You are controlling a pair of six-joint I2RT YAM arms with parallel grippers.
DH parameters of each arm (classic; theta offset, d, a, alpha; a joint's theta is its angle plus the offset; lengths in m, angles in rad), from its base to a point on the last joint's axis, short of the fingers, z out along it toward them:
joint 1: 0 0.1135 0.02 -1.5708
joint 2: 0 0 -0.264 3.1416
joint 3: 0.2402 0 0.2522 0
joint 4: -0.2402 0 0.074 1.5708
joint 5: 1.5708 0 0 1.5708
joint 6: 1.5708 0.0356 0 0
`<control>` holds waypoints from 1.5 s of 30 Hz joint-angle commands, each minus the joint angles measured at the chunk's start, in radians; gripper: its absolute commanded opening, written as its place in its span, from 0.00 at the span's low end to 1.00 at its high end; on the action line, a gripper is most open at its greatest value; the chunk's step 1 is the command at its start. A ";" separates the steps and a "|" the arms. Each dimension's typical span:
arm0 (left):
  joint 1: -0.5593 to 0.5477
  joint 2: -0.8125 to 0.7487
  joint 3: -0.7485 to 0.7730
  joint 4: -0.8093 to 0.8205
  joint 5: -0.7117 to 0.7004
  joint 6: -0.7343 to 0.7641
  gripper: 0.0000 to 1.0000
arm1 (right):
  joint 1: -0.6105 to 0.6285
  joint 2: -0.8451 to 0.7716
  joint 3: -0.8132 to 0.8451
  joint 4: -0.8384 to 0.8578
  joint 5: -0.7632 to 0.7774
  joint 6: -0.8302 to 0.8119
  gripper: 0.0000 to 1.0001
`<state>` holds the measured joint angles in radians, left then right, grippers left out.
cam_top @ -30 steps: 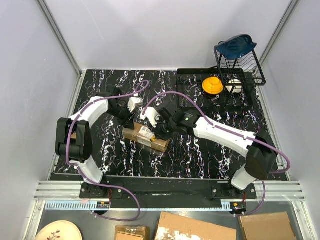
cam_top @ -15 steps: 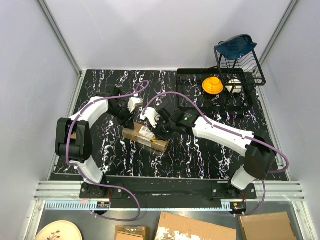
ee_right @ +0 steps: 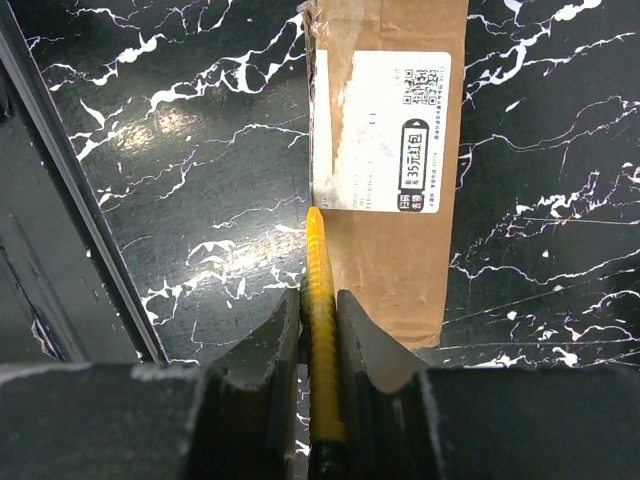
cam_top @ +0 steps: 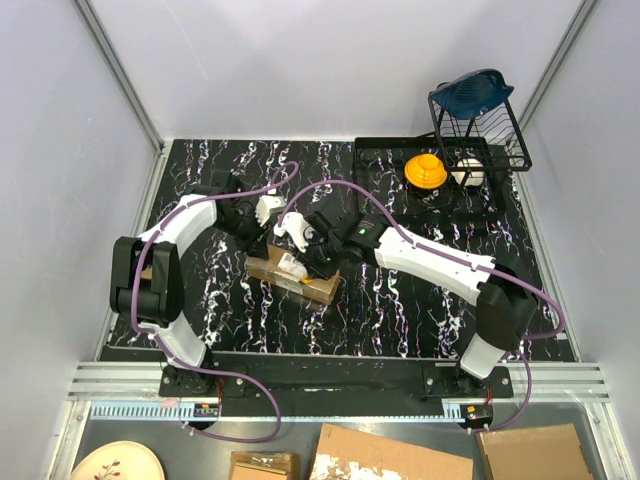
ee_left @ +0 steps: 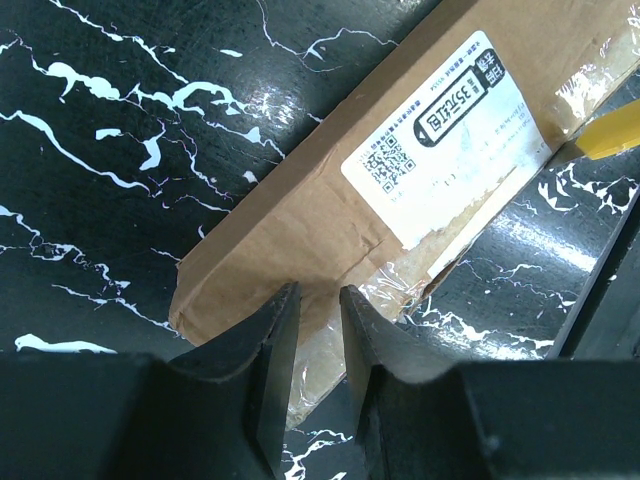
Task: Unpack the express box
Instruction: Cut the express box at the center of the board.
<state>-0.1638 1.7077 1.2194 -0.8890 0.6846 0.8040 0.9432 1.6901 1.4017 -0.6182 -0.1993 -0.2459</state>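
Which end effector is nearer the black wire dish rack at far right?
Right. The right end effector, shut on a yellow knife beside the brown cardboard express box, is left of the rack; the left end effector lies further left over the box's end.

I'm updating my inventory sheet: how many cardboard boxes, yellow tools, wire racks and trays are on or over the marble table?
Cardboard box: 1
Yellow tool: 1
Wire rack: 1
Tray: 1
Total: 4
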 commanded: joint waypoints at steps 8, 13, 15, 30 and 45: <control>-0.008 0.061 -0.072 0.058 -0.071 0.060 0.31 | -0.006 0.033 0.022 0.078 0.075 0.026 0.00; -0.008 0.067 -0.063 0.056 -0.071 0.055 0.31 | -0.007 -0.029 0.005 0.081 0.098 0.023 0.00; -0.008 0.070 -0.060 0.056 -0.069 0.052 0.31 | -0.007 -0.049 0.003 0.084 0.104 0.025 0.00; -0.009 0.076 -0.054 0.056 -0.074 0.049 0.31 | -0.007 -0.130 -0.013 0.175 0.063 0.037 0.00; -0.009 0.069 -0.055 0.056 -0.083 0.052 0.31 | -0.007 -0.040 -0.006 0.189 -0.031 0.049 0.00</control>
<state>-0.1619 1.7096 1.2114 -0.8623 0.7063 0.8154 0.9421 1.6436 1.3827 -0.4686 -0.1822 -0.2119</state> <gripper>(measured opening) 0.307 0.229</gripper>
